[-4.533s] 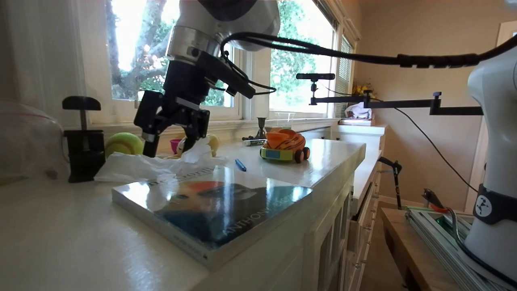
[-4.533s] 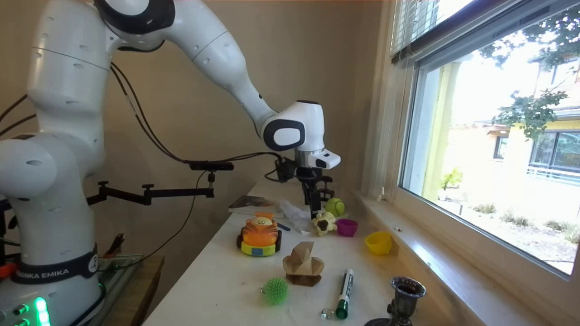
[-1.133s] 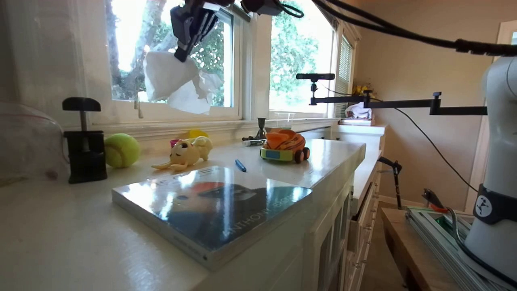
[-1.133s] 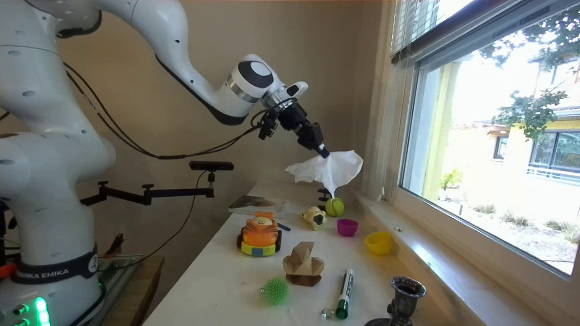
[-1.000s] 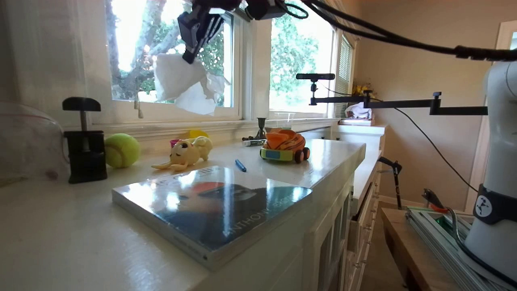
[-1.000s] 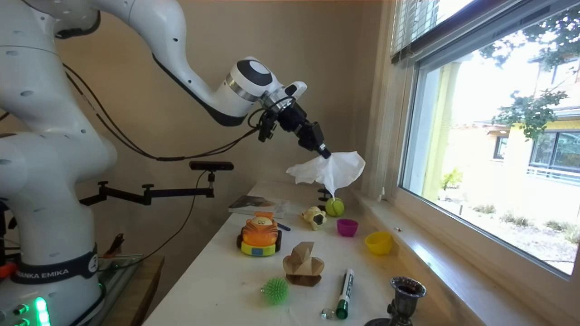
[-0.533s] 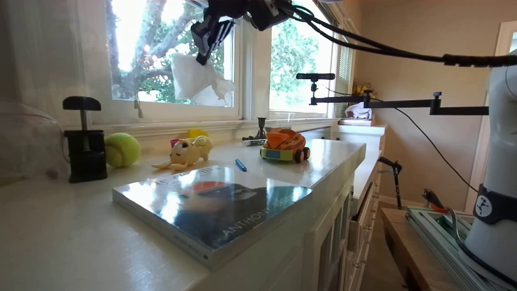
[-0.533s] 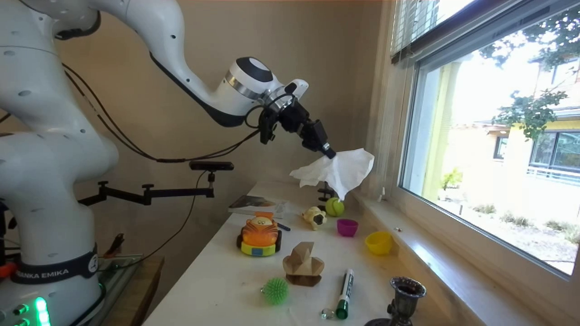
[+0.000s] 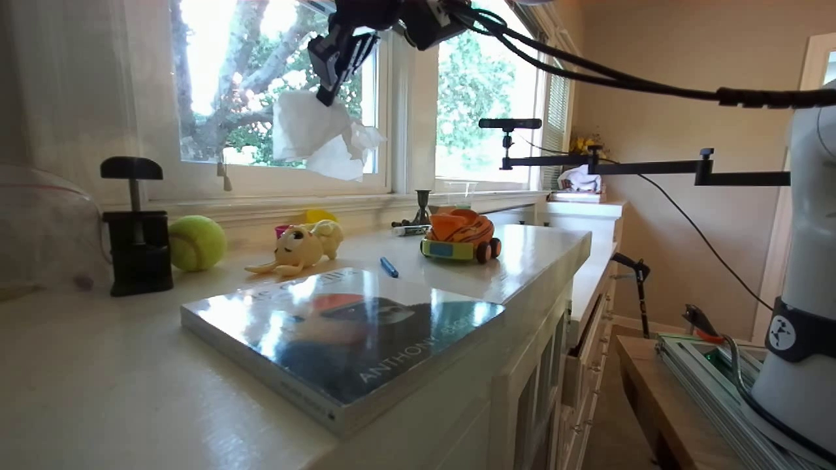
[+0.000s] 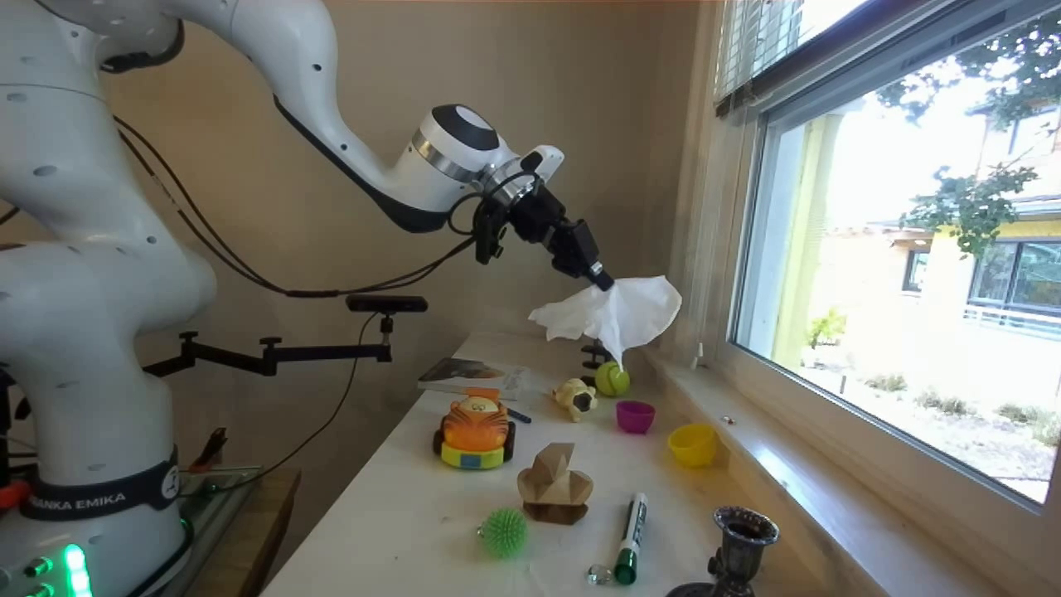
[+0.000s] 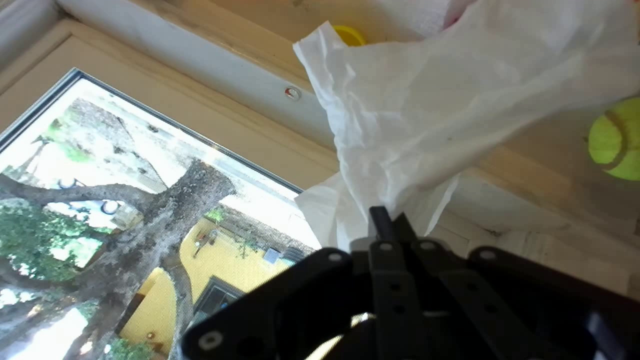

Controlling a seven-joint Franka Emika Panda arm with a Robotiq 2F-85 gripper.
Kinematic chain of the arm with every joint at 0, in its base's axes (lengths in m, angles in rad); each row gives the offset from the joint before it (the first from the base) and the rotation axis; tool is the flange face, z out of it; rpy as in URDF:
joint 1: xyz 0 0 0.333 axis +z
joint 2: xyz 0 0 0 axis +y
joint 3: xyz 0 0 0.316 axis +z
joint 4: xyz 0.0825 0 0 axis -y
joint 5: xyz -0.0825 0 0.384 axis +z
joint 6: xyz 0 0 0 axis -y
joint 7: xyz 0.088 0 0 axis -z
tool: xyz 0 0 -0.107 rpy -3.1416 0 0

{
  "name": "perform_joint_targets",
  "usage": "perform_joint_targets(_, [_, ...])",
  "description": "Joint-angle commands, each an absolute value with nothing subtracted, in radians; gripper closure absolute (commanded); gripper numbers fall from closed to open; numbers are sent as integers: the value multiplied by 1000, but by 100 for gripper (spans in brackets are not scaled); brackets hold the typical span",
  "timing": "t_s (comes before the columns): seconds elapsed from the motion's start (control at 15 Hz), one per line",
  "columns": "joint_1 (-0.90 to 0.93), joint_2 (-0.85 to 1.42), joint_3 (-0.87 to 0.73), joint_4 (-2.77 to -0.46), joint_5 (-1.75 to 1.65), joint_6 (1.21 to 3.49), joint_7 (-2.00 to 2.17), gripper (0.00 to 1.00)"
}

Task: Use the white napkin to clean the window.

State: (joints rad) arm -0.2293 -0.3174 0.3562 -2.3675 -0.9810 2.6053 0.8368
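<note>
"A beige wall (image 10: 580, 83) stands behind a long white counter (image 10: 398, 539), and a window (image 10: 895, 332) runs along one side. Where is the napkin (image 10: 638, 311)?"

"With me, up in the air over the counter. It hangs spread and wrinkled, one corner drooping lowest."

"How do your jaws stand?"

"Together, pinched on the napkin. My gripper (image 11: 393, 225) slants down to it, and in the wrist view my two tips meet right where the white folds gather."

"And the window?"

"Apart from what I hold: an exterior view shows a gap between the two. From my wrist I see a tree (image 11: 165, 220) through it."

"What lies lower down?"

"On the counter, a tennis ball (image 10: 612, 381) sits just beside a black clamp (image 9: 138, 254). Near them are a cream toy (image 10: 574, 400), a purple cup (image 10: 635, 421) and a yellow cup (image 10: 695, 454)."

"Farther out?"

"A glossy book (image 9: 353, 346) with ANTHONY on its cover, a blue pen (image 9: 389, 267) near it, and an orange toy car (image 10: 477, 431). In an exterior view I also make out a brown ornament (image 10: 555, 489), a spiky green ball (image 10: 504, 532), a marker (image 10: 632, 535) lying down and an upright candlestick (image 10: 740, 539)."
</note>
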Motion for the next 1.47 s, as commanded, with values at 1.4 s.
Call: perform_joint_targets(1.4, [-273, -346, 348, -2352, -1134, 2629, 825, 100])
